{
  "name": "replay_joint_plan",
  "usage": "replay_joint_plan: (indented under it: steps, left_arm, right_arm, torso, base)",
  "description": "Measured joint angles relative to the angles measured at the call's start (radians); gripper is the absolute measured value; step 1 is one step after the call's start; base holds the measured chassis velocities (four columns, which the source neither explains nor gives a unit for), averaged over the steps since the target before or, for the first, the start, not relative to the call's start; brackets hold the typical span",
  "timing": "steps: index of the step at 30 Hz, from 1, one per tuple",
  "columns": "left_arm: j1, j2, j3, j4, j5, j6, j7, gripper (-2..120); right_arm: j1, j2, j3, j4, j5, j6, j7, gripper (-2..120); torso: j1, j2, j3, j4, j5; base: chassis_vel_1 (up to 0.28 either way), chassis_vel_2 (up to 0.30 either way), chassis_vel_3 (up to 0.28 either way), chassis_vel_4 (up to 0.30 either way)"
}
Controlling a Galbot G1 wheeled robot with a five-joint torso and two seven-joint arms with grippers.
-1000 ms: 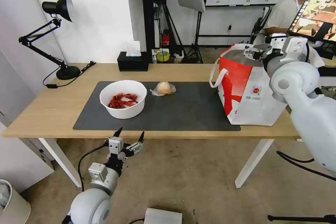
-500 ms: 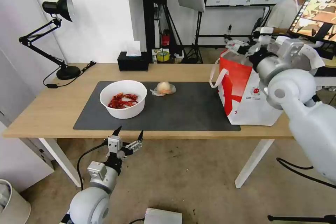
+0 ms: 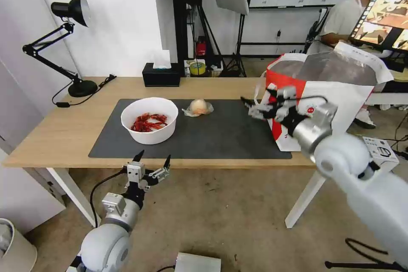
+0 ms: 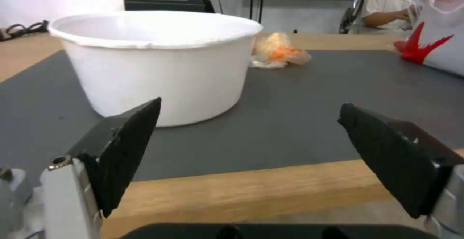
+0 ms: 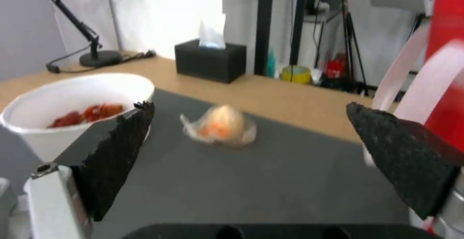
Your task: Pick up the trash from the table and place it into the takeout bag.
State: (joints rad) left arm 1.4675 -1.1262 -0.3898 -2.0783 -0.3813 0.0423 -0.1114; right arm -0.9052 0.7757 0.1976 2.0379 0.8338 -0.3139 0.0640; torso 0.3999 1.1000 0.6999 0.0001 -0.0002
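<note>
Now moving fast well above the dark grey rectangular mat (image 3: 221, 131) on the long light-wood table (image 3: 55, 131): right gripper (image 3: 250, 108), fingers spread wide with nothing between them, just in front of the large white-and-red takeout bag (image 3: 348, 93) and aimed across the mat at the plastic-wrapped beige lump (image 3: 199, 106). Parked in front of the near table edge: left gripper (image 3: 154, 156), likewise wide apart and empty, facing the side wall of the white round bowl of red shells (image 3: 148, 136).

Lying on the mat near its far edge, just beside the bowl but apart from it: the lump, its loose film flaring out at one side. Probably light and soft, with a slippery, crinkly wrap; best pinched across the rounded middle rather than by the film tail, which would likely slide or tear. Gentle closing only, to avoid squashing.

Standing near the left end of the mat: the bowl, likely thin-walled and flexible, with loose shells apt to spill if tipped. Better taken at the rim, kept level.

Well behind both, at the back edge: a black tissue box (image 3: 160, 74), not trash.
</note>
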Motion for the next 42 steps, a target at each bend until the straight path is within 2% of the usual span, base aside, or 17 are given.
replay_joint_plan:
  steps: [4, 6, 13, 21, 36, 38, 39, 40, 42]
  left_arm:
    - [0.006, -0.001, -0.007, -0.002, 0.0, -0.004, 0.0, 100]
    - [0.009, -0.001, -0.01, -0.003, 0.0, -0.006, 0.001, 100]
    - [0.017, -0.001, -0.015, -0.001, 0.001, -0.015, 0.003, 100]
    - [0.029, -0.001, -0.019, -0.001, 0.003, -0.02, 0.007, 100]
    - [0.036, -0.003, -0.021, 0.008, 0.004, -0.029, 0.009, 100]
    - [0.02, -0.001, 0.005, 0.021, 0.005, -0.03, 0.009, 100]
    - [0.008, 0.001, 0.019, 0.028, 0.006, -0.03, 0.01, 100]
    - [0.008, 0.001, 0.019, 0.028, 0.006, -0.03, 0.01, 100]
    - [-0.004, 0.004, 0.031, 0.033, 0.011, -0.03, 0.011, 100]
  right_arm:
    - [-0.084, 0.022, 0.006, -0.003, -0.053, 0.019, -0.002, 100]
    - [-0.178, 0.045, 0.034, -0.012, -0.098, 0.046, -0.015, 100]
    - [-0.349, 0.098, 0.092, -0.02, -0.166, 0.106, -0.038, 100]
    - [-0.422, 0.144, 0.109, -0.021, -0.21, 0.142, -0.042, 100]
    - [-0.368, 0.141, 0.081, -0.042, -0.19, 0.143, -0.022, 100]
    - [-0.29, 0.144, 0.05, -0.086, -0.162, 0.137, -0.008, 100]
    - [-0.253, 0.15, 0.038, -0.108, -0.149, 0.133, -0.004, 100]
    - [-0.253, 0.15, 0.038, -0.108, -0.149, 0.133, -0.004, 100]
    - [-0.15, 0.163, -0.004, -0.166, -0.114, 0.125, -0.001, 100]
  torso:
    - [0.0, 0.0, 0.0, 0.0001, 0.0]
    - [0.0, 0.0, 0.0, 0.0, 0.0002]
    - [0.0, 0.0, 0.0, -0.0002, 0.0001]
    - [0.0, 0.0, 0.0, -0.0001, 0.0001]
    - [0.0, 0.0, 0.0, -0.0003, 0.0001]
    - [0.0, 0.0, 0.0, 0.0005, 0.0002]
    - [0.0, 0.0, 0.0, -0.0004, 0.0]
    - [0.0, 0.0, 0.0, -0.0004, 0.0]
    - [0.0, 0.0, 0.0, -0.0003, 0.0003]
  base:
    - [0.0, 0.0, 0.0, 0.0]
    - [0.0, 0.0, 0.0, 0.0]
    - [0.0, 0.0, 0.0, 0.0]
    - [0.0, 0.0, 0.0, 0.0]
    - [0.0, 0.0, 0.0, 0.0]
    - [0.0, 0.0, 0.0, 0.0]
    - [0.0, 0.0, 0.0, 0.0]
    - [0.0, 0.0, 0.0, 0.0]
    - [0.0, 0.0, 0.0, 0.0]
